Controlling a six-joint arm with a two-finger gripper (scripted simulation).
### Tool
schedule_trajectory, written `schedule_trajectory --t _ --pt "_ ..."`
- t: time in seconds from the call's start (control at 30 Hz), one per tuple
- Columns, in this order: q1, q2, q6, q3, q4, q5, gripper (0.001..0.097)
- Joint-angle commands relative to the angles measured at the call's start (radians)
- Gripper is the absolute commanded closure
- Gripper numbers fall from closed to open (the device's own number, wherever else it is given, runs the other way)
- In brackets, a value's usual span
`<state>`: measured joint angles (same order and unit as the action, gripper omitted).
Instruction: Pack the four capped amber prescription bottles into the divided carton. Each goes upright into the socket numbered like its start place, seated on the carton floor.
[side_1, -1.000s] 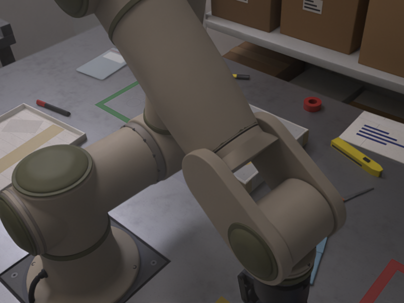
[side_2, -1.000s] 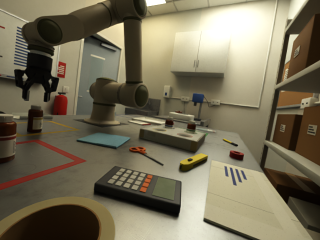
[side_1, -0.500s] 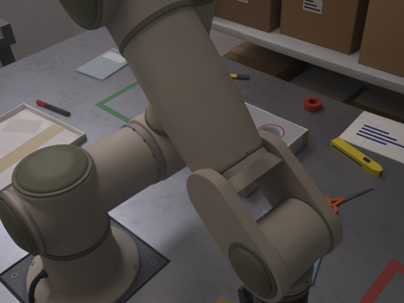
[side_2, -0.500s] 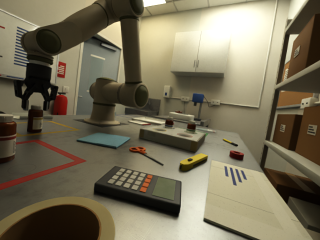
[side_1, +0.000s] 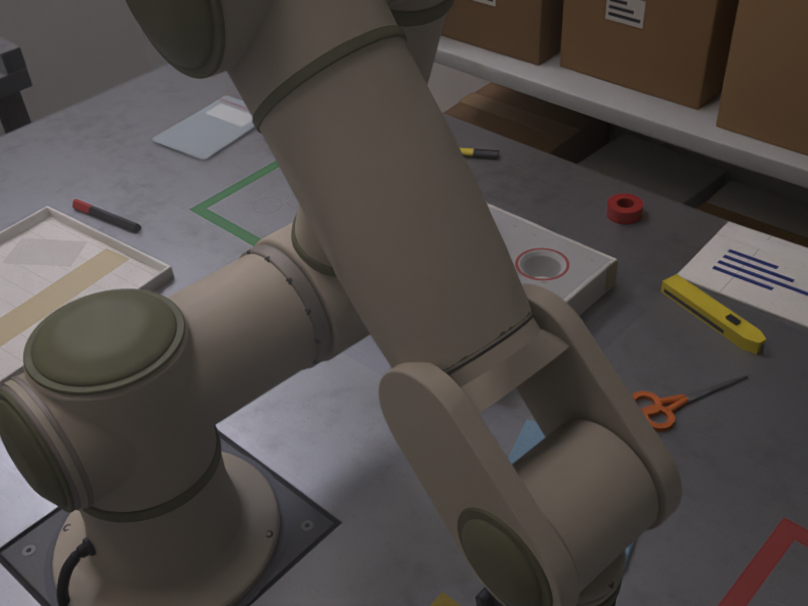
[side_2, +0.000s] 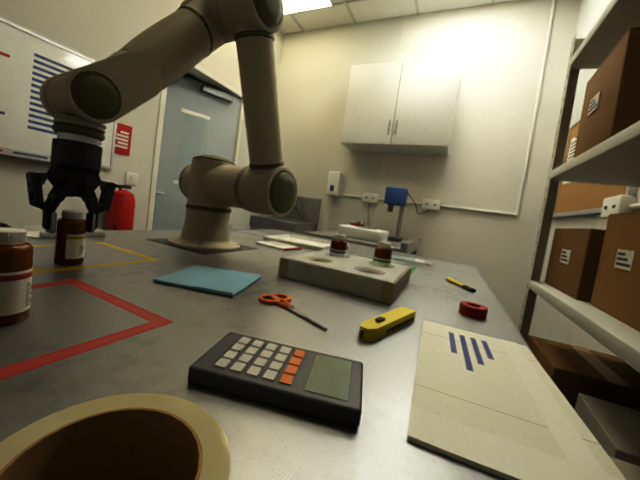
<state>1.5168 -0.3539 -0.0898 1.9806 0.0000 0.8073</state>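
The divided carton (side_1: 561, 261) is mostly hidden behind my arm in the side camera, with only its red-ringed empty socket (side_1: 542, 264) showing. In the second side camera the carton (side_2: 345, 271) holds two amber bottles (side_2: 338, 244) (side_2: 383, 252) upright in its far sockets, and the two near sockets are empty. A third amber bottle (side_2: 70, 237) stands in the yellow-marked square on the far left, and my open gripper (side_2: 70, 219) hangs around its white cap, holding nothing. A fourth bottle (side_2: 14, 276) stands at the red-marked square, nearest the camera.
A roll of tape (side_2: 113, 444) sits at the table's near edge beside a calculator (side_2: 279, 374). Between bottles and carton lie a blue pad (side_2: 207, 279) and orange scissors (side_2: 287, 305); a yellow knife (side_2: 386, 324) lies in front of the carton. Shelves with boxes line the right side.
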Motion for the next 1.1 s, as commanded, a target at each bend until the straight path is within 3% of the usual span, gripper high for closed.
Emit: schedule_trajectory --t 0.0,0.37,1.07 --pt "0.0 0.001 0.0 -0.001 0.0 0.0 0.0321" --pt "0.0 0.001 0.0 -0.001 0.0 0.0 0.0321" --pt "0.0 0.001 0.0 -0.001 0.0 0.0 0.0741"
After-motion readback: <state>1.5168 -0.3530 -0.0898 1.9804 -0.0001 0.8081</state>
